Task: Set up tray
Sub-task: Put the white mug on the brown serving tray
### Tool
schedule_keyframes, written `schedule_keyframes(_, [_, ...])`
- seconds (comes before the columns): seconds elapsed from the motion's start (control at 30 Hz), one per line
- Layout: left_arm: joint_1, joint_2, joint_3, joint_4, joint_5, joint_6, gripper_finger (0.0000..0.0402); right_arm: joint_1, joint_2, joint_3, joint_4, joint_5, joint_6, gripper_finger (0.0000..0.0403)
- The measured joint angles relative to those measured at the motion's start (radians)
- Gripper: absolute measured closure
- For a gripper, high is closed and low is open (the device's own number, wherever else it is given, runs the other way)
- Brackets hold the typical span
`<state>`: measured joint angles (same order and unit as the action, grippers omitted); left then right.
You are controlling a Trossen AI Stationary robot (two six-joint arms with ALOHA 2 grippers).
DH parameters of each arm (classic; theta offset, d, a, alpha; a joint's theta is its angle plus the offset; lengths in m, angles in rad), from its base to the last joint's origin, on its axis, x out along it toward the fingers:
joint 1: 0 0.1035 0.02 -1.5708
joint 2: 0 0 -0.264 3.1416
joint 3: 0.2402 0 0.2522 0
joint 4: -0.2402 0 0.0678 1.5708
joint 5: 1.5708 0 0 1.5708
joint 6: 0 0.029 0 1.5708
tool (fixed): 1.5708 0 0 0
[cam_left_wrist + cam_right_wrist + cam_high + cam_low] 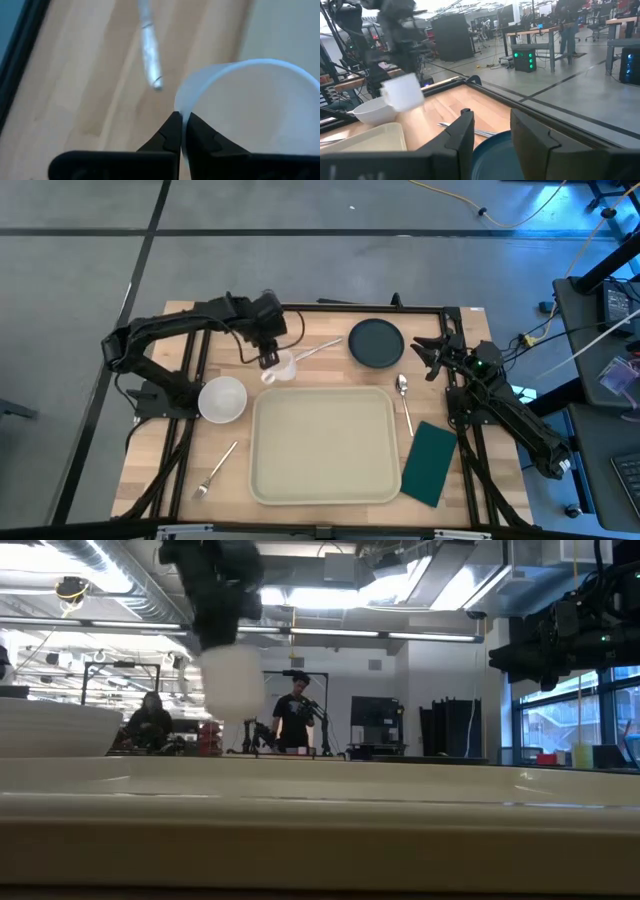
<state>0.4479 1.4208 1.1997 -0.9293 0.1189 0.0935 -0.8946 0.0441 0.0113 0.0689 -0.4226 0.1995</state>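
The tray [322, 445] is lying empty in the middle of the table [330, 330], its long side running across. The left gripper [268, 360] is hanging just beyond the tray's far left corner, its fingers [172, 131] pinched shut on the rim of a translucent cup [280, 367]; in the right wrist view the cup [402, 91] is hanging clear above the wood. A knife [318, 348] is lying on the table just past the cup, pointing toward a dark plate [376, 342] near the far edge. A white bowl [222, 398] is sitting just left of the tray, and a fork [215, 470] is lying at a slant nearer the front left corner. On the tray's right a spoon [404, 400] is lying lengthwise, with a green napkin [430, 463] beside the front right corner. The right gripper [432, 357] is hovering near the plate's right side, its fingers [462, 131] standing apart and holding nothing. In the low view, people [296, 720] are showing in the room behind.
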Motion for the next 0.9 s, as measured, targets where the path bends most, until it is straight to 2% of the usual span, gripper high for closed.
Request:
schedule_keyframes(0.17, [-0.149,0.004,0.005,-0.016,0.026,-0.045,0.0397,0.000,0.000,0.000,0.000,0.002,0.000,0.0274])
schedule_keyframes(0.4, [-0.284,0.068,-0.002,-0.021,-0.045,-0.202,0.0397,0.000,0.000,0.000,0.000,0.002,0.001,0.0274])
schedule_keyframes(0.53, [-0.311,0.125,-0.002,-0.072,-0.097,-0.222,0.0397,0.000,0.000,0.000,0.000,0.002,0.006,0.0274])
schedule_keyframes(0.73, [-0.311,0.217,-0.002,-0.088,-0.092,-0.213,0.0397,0.001,0.012,-0.001,0.000,0.003,0.008,0.0274])
schedule_keyframes(0.9, [-0.311,0.242,0.001,-0.089,-0.089,-0.204,0.0398,0.000,0.037,-0.001,-0.001,0.003,0.008,0.0274])
